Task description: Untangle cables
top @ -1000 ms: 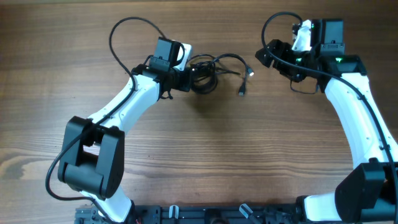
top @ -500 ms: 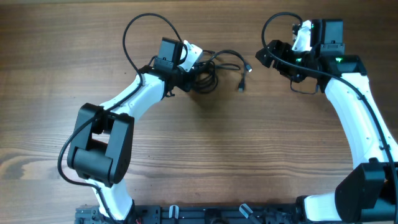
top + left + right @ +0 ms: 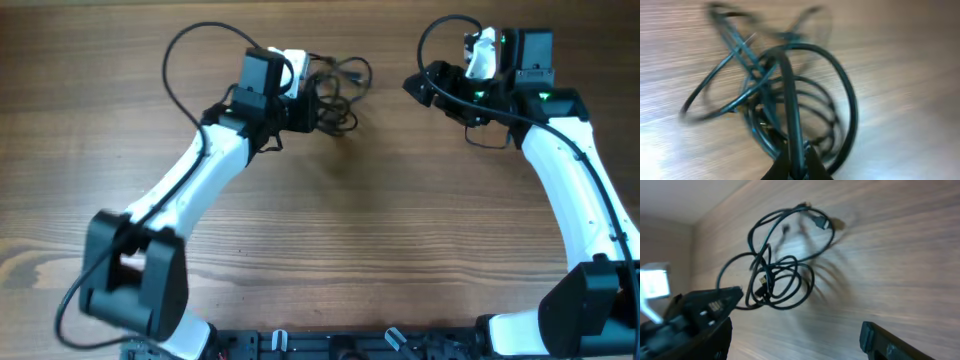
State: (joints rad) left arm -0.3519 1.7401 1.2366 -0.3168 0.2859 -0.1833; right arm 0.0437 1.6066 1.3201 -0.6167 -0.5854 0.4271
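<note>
Overhead, the left gripper (image 3: pixel 308 100) is clamping the knotted cables (image 3: pixel 338 88) at its fingertips, probably to anchor them; its wrist view is showing one strand pinched between closed jaws; the right wrist view is showing the right gripper (image 3: pixel 801 311) standing open, the cables lying ahead, untouched.

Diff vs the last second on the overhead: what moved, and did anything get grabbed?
The left gripper closed on the tangled bundle of thin black cables and pulled it toward the far edge of the wooden table. The loose plug ends that trailed right were drawn in with it. Unchanged: the right gripper, open and holding nothing.
</note>
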